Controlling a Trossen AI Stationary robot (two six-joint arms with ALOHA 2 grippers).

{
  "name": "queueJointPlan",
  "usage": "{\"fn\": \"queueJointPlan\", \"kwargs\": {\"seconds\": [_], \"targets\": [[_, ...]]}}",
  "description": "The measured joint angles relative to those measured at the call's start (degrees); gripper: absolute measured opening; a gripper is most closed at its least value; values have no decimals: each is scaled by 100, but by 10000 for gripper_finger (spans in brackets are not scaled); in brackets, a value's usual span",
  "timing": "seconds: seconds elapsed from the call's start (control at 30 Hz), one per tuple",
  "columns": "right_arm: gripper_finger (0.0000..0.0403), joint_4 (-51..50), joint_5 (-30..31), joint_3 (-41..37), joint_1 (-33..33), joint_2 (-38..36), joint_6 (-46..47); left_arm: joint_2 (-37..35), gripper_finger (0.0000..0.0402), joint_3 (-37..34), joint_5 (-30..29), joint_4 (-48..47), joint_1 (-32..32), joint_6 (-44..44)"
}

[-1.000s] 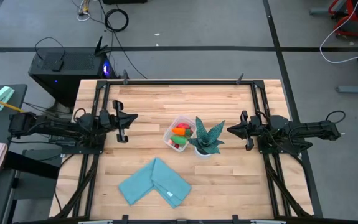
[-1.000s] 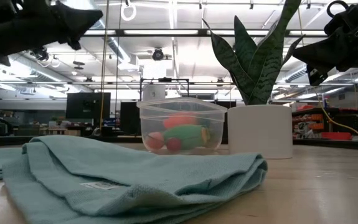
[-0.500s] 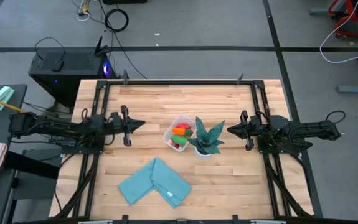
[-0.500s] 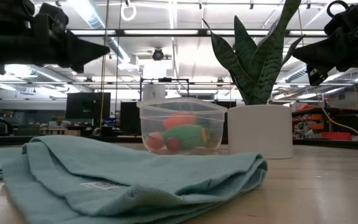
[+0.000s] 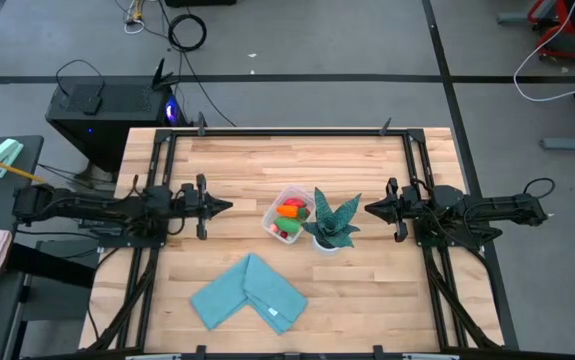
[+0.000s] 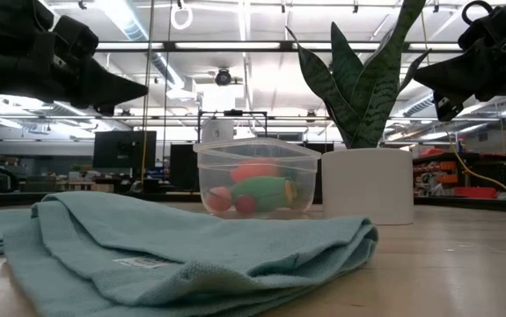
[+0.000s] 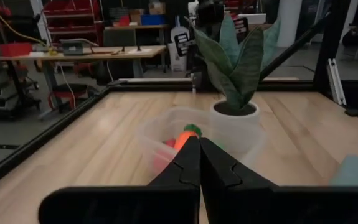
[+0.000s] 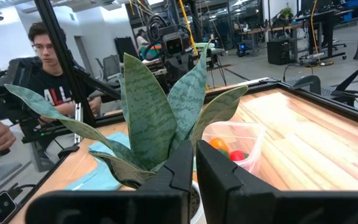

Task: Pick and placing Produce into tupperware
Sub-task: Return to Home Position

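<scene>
The tupperware point(image 5: 287, 213), a small clear box, stands on the table's middle, and the produce point(image 6: 257, 187) lies inside it: an orange piece, a green oval and red pieces. My left gripper point(image 5: 229, 207) hovers level to its left, shut and empty, pointing at the box point(image 7: 160, 134). My right gripper point(image 5: 367, 209) hovers level on the right, beyond the potted plant, shut and empty. Past its fingers point(image 8: 194, 148) the plant's leaves partly hide the box point(image 8: 238, 146).
A spiky plant in a white pot point(image 5: 331, 224) stands touching the box's right side. A folded teal cloth point(image 5: 249, 293) lies near the table's front edge. A black frame point(image 5: 287, 132) rims the table. A person point(image 8: 48, 59) sits beyond the front edge.
My left gripper has tipped from an upward slant down to level and has sunk a little. Its fingertips now reach farther toward the tupperware. It has stayed shut. The box, the produce and my right arm have kept still.
</scene>
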Motion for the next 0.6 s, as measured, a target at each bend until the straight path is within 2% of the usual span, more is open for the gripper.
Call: {"fn": "queueJointPlan", "kwargs": {"seconds": [0.6], "targets": [[25, 2, 2, 0, 0, 0, 0, -1697, 3, 0, 2, -1536, -130, 21]]}}
